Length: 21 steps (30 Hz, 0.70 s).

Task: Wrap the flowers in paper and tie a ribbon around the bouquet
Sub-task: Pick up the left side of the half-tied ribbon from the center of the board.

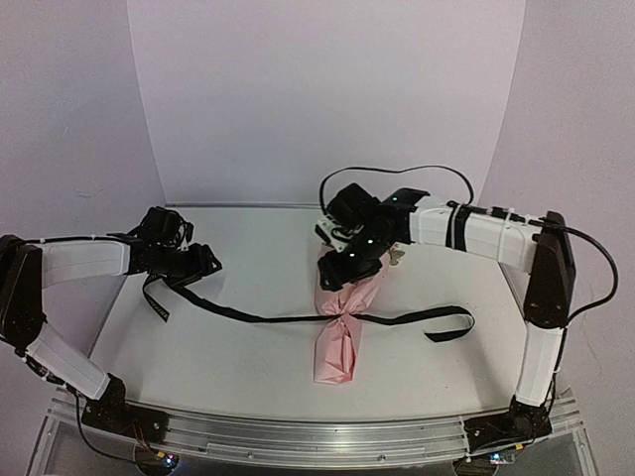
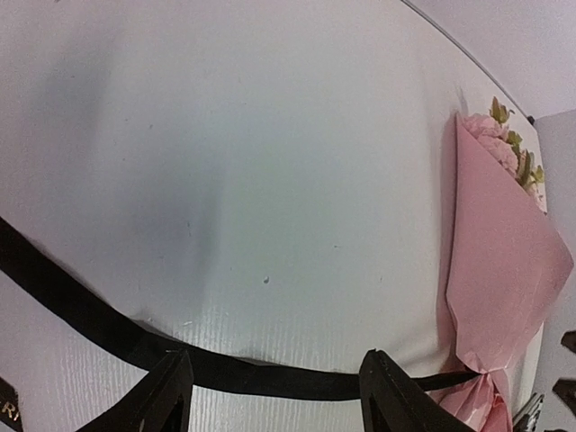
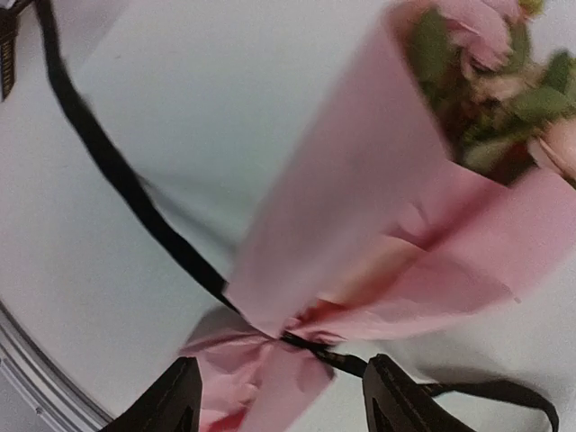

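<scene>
Along the near edge runs a silver metal mounting rail (image 1: pixel 298 436) with both arm bases bolted to it. Beyond it, on the white table (image 1: pixel 248 248), lies the bouquet (image 1: pixel 339 332), a slim cone of light pink crinkly wrapping paper (image 2: pixel 495 261). Its narrow end points toward the rail. At its wide far end are the pale pink and cream flowers with green leaves (image 3: pixel 504 72). The long narrow black fabric ribbon (image 1: pixel 248 317) is cinched around the cone's pinched waist, where the paper gathers tightly. One tail runs flat across the table to the left and ends near the left arm. The other runs right and curls back on itself. The left gripper (image 2: pixel 274 364) hangs above its tail, well to the left of the bouquet, fingers spread wide with nothing pinched between them; the ribbon passes under them on the tabletop. The right gripper (image 3: pixel 281 364) hovers over the bouquet just above the cinched waist, its fingers likewise parted and gripping nothing.
</scene>
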Each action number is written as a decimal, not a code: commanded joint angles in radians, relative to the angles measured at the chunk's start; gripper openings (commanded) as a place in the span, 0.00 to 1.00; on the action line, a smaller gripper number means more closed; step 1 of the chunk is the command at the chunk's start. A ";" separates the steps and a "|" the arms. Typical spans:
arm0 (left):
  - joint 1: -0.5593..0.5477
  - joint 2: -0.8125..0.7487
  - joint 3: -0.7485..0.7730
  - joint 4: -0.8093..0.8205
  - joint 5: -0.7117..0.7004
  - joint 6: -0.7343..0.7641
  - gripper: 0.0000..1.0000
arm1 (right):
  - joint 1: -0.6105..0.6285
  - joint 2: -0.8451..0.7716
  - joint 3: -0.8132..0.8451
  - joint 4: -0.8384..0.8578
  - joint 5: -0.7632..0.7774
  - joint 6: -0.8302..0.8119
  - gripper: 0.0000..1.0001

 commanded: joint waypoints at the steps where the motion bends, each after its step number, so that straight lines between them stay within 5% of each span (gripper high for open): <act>1: 0.011 -0.027 0.017 -0.045 -0.051 -0.024 0.66 | 0.058 0.168 0.235 -0.036 -0.123 -0.140 0.64; 12: -0.072 0.228 0.085 0.040 0.149 0.046 0.59 | 0.083 0.434 0.492 -0.046 -0.234 -0.179 0.68; 21: -0.136 0.300 0.052 0.035 0.200 0.038 0.44 | 0.083 0.497 0.467 -0.046 -0.312 -0.160 0.74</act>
